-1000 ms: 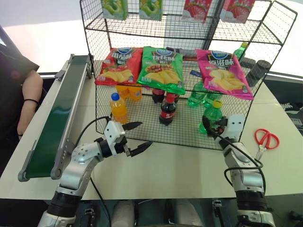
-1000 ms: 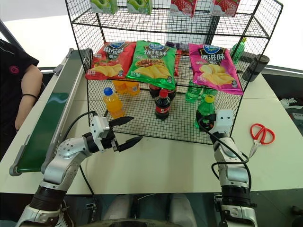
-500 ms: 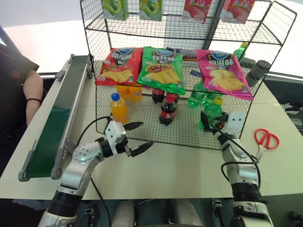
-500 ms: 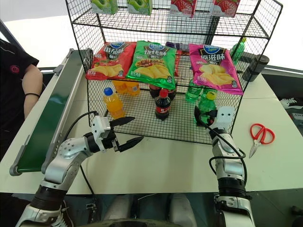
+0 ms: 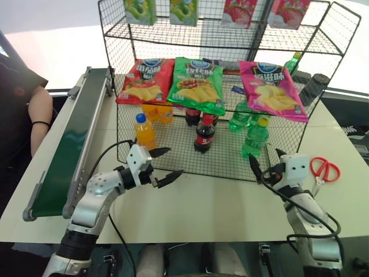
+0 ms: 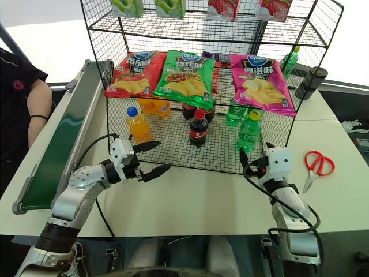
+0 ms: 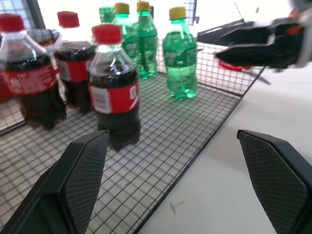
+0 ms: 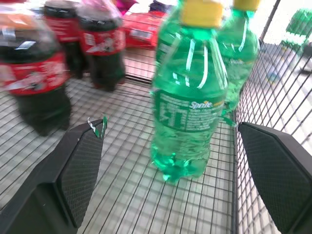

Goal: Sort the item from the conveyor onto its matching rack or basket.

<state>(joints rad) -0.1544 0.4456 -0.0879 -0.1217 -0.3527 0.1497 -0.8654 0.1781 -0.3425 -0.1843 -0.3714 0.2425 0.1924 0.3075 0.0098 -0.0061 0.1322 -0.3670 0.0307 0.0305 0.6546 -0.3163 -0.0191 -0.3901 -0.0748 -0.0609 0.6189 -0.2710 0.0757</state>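
We count three chip bags (image 5: pixel 196 83) above, four hanging packets (image 5: pixel 183 10) on top, one pair of scissors (image 5: pixel 324 170) — right of the right claw (image 5: pixel 264 167)

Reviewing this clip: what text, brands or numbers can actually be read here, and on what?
"Sprite": on the label of the front green bottle standing in the rack's bottom basket.
Cola bottles: red labels with white marks, too blurred to read.
Chip bags: printed characters and a round blue logo, too small to read.
Hanging packets at the top: no readable text.

Green bottle (image 6: pixel 248 134) upright in wire basket (image 6: pixel 173 164)
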